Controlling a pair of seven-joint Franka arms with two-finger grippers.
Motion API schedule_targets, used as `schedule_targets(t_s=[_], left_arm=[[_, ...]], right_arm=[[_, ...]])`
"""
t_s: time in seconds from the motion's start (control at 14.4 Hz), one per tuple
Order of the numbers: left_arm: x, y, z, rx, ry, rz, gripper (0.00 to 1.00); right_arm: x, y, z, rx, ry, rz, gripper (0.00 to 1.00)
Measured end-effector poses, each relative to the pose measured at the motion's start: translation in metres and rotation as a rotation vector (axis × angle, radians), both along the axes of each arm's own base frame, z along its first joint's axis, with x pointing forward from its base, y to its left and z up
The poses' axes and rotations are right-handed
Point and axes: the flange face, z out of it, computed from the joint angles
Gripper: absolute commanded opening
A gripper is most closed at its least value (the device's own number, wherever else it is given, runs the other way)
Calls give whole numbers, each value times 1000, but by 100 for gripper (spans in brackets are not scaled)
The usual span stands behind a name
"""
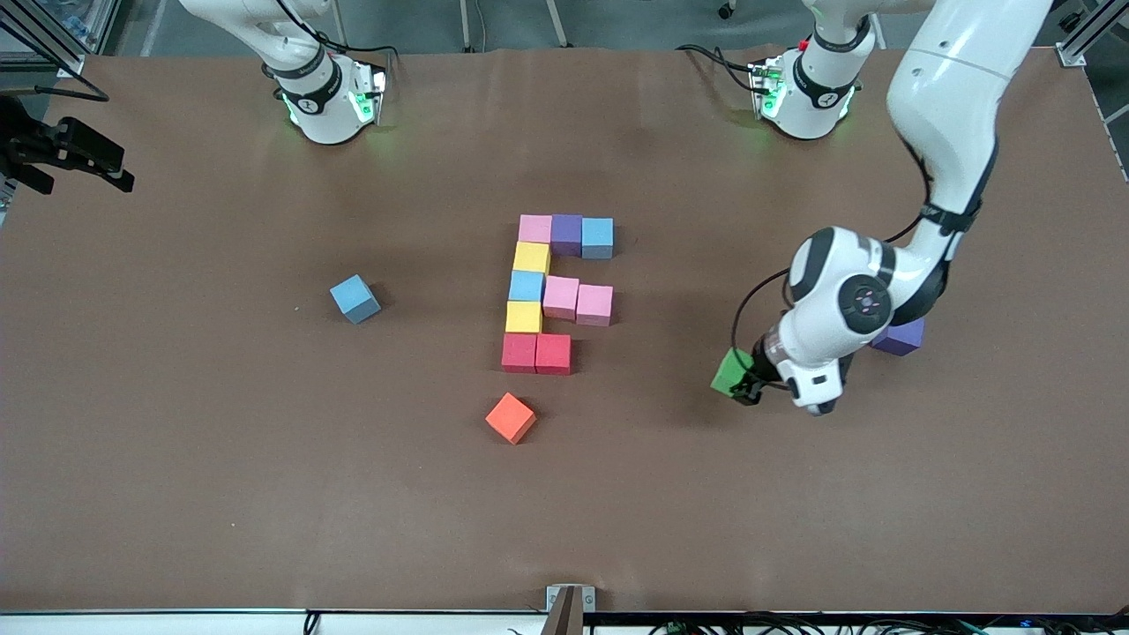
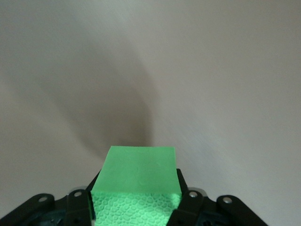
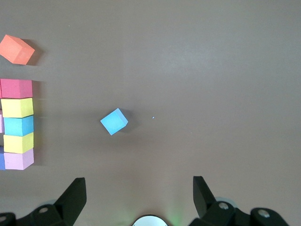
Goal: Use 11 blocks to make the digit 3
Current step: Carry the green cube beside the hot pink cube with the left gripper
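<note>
1. The table (image 1: 265,494) is covered in brown; both arm bases are set along its edge farthest from the front camera.
2. The left arm (image 1: 948,132) is reached down over its own end of the table. The left gripper (image 1: 748,385) is closed on the green block (image 1: 731,370), which is seen clamped between the fingers (image 2: 79,207) in the left wrist view.
3. The right gripper (image 3: 139,193) is held high over the table, jaws spread wide and holding nothing; this arm is waiting.
4. The partial digit (image 1: 554,291) is laid mid-table from ten touching blocks: a five-block column of pink, yellow, blue, yellow, red; purple and blue beside the top pink; two pink at the middle; one red at the bottom.
5. A loose blue block (image 1: 355,298) is left toward the right arm's end, well apart from the digit.
6. An orange block (image 1: 511,417) is lying near the red blocks, nearer the front camera.
7. A purple block (image 1: 901,336) is partly hidden by the left arm.
</note>
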Motion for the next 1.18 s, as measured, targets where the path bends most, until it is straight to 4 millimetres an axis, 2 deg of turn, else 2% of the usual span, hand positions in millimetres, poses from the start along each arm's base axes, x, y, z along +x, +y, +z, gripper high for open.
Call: schedule_targets(t_s=[0.14, 0.28, 0.62, 0.9, 1.18], left_arm=[[4, -44, -1, -17, 19, 62, 16], [3, -78, 0, -27, 36, 111, 16], [-3, -118, -10, -41, 80, 271, 17], [-23, -160, -25, -38, 122, 364, 17], [-36, -181, -30, -39, 141, 440, 17]], right_arm=[[0, 0, 0, 0, 0, 0, 100], [0, 0, 0, 0, 0, 0, 100], [0, 0, 0, 0, 0, -1, 100], [0, 0, 0, 0, -3, -1, 100], [0, 0, 0, 0, -4, -1, 100]])
